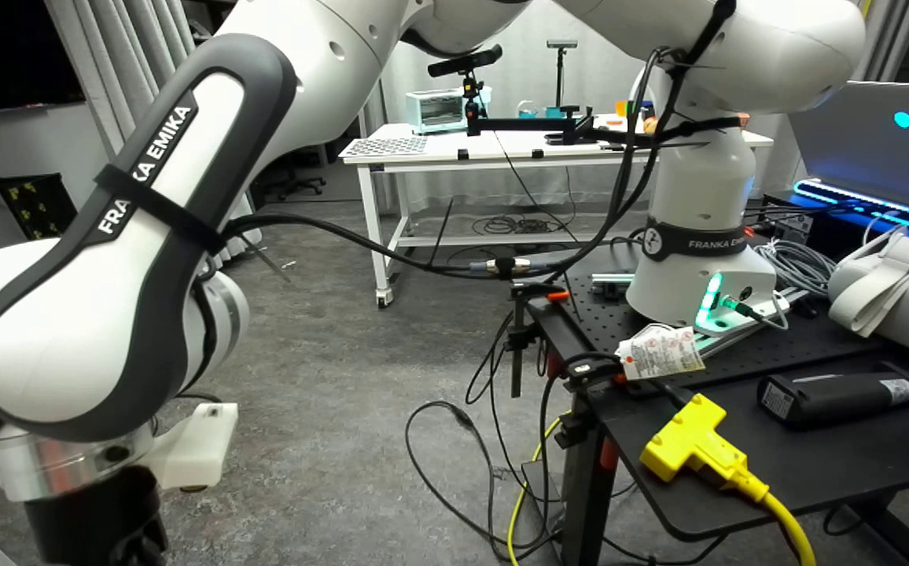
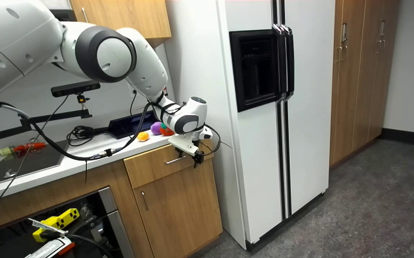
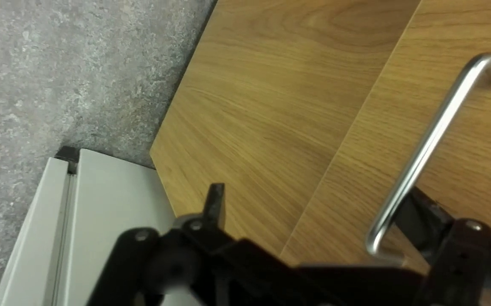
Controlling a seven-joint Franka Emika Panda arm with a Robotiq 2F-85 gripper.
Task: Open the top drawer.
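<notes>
Light-brown wooden top drawer [image 2: 153,165] sits closed, interior hidden. Black two-fingered gripper [image 3: 316,195] stands wide, clamps nothing; silver metal bar handle [image 3: 425,153] partly hides one fingertip [image 3: 419,221].

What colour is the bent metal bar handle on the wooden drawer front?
The bent metal bar handle is shiny silver, clearest in the wrist view.

Tan wood grain ripples right across the top drawer [image 2: 160,168], and its handle [image 3: 421,157] gleams silver! Black for the gripper [image 3: 317,193], white and dark grey for the arm [image 1: 321,86]. The refrigerator [image 2: 259,154] goes white, its dispenser [image 2: 255,71] black. White again on the worktop [image 2: 96,144], mottled grey on the floor [image 3: 80,76], and here's a vivid yellow power splitter [image 1: 694,440]!
</notes>
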